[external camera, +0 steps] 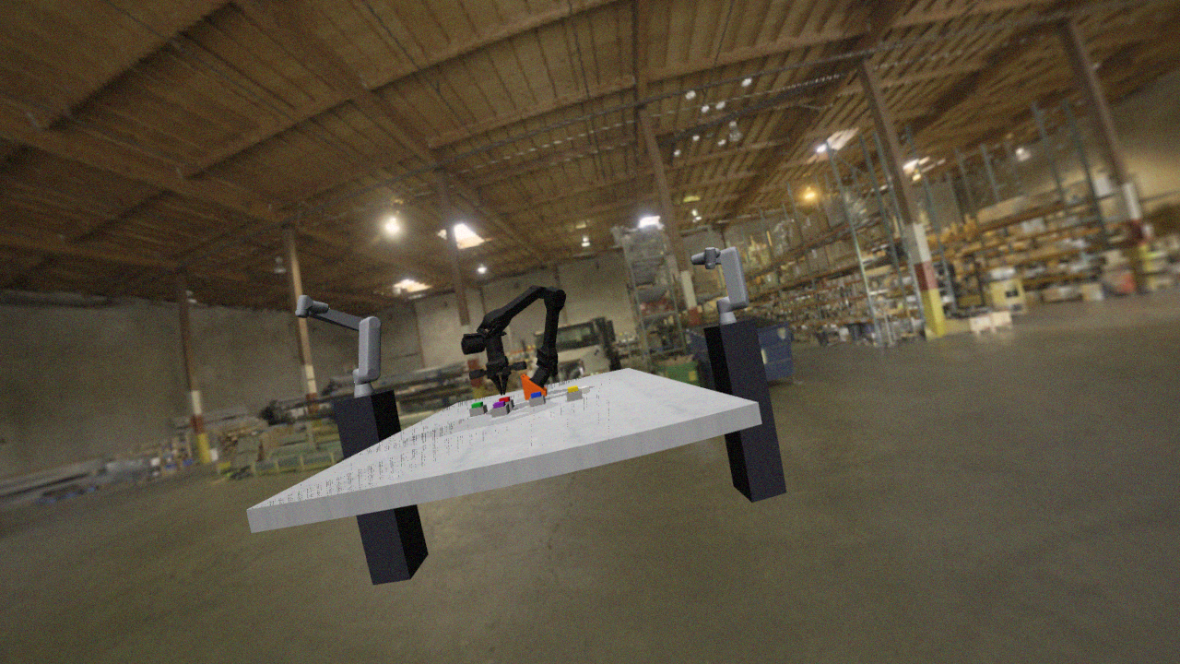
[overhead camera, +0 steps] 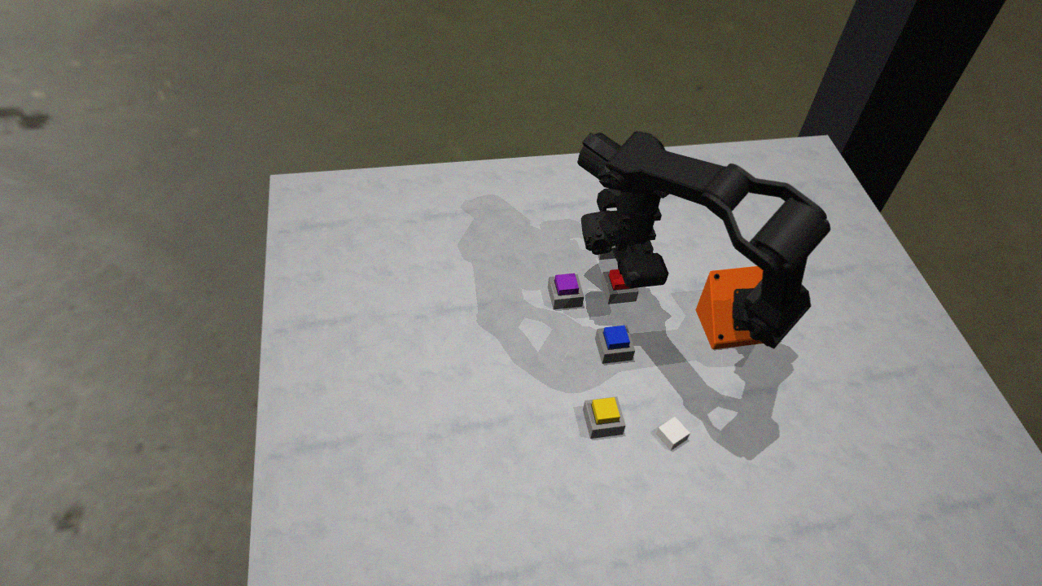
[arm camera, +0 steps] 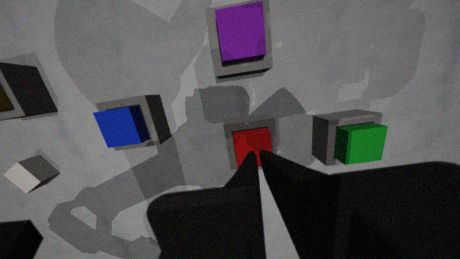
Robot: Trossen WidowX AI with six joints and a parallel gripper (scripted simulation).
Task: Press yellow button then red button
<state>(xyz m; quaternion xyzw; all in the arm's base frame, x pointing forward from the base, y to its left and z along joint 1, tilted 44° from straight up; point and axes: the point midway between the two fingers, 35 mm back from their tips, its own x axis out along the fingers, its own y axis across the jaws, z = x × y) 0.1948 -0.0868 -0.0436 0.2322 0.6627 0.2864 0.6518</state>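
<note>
A white-grey table stands in a warehouse w/ a black robot arm mounted on an orange base near the table's right side. The arm arches up and over, then points its gripper straight down onto the red button. In the wrist view the two dark fingertips sit on the near edge of the red cap, which looks sunk almost level w/ its grey housing. The jaws are nearly together, only a thin sliver of gap between them, w/ nothing held.

From the top view, the red button is mostly hidden under the gripper; only a small red corner shows. The purple button sits just to its left, on its own grey housing, apart from it. The blue button lies nearer the camera, below the red one. The yellow button is further toward the table's front edge, well apart from the gripper, its cap standing raised. A small white block rests just right of the yellow button, not touching it.

The wrist view also shows a green button just right of the red one; in the top view it is hidden behind the arm.

The exterior view shows the table from afar; the buttons are too small there for detail.
</note>
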